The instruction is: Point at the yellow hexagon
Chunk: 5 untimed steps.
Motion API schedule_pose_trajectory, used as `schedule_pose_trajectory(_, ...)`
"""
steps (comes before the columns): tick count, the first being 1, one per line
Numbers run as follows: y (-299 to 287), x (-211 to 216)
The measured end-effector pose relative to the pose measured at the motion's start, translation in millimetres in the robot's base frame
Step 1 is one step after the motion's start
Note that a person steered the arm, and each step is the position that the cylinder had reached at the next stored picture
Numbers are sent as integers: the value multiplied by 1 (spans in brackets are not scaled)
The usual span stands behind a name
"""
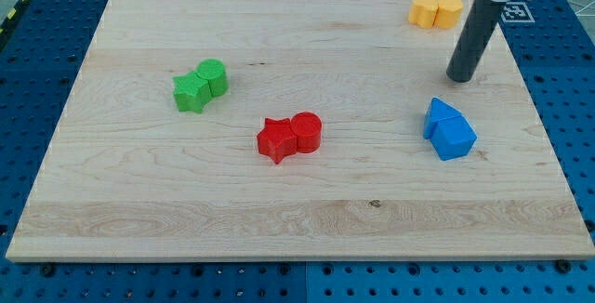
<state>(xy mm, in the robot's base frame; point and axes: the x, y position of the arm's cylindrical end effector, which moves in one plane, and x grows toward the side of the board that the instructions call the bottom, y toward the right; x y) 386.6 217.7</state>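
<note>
Yellow hexagon (449,10) sits near the view's top right corner of the desk (279,210), touching a second yellow block (425,11) on its left side; from this angle I take the right-hand one for the hexagon, though the two shapes are small and hard to tell apart, so that is a judgement and not a certainty. My tip (459,79) rests on the wood below the yellow pair, a little to the view's right of them and apart from both, with the blue blocks (449,128) near it toward the view's bottom.

I judge the pointing step to be under way but not done: the tip is close to the target without being beside it. The next move calls for a short slide toward the view's top and a touch to the left, stopping just short of the hexagon so I do not shove it or knock its neighbour (a straight run up would pass its right edge).

There is no claw on this rig, only the rod, so of a claw being spread or pressed together I cannot tell anything. The arm above the rod is cut off at the view's top edge. The green pair (201,85) and the red pair (290,137) lie well apart from all this, toward the view's left and middle.
</note>
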Motion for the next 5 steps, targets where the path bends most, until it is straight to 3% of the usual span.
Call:
schedule_pose_trajectory(1, 31, -4)
schedule_pose_trajectory(3, 54, -87)
schedule_pose_trajectory(5, 35, -159)
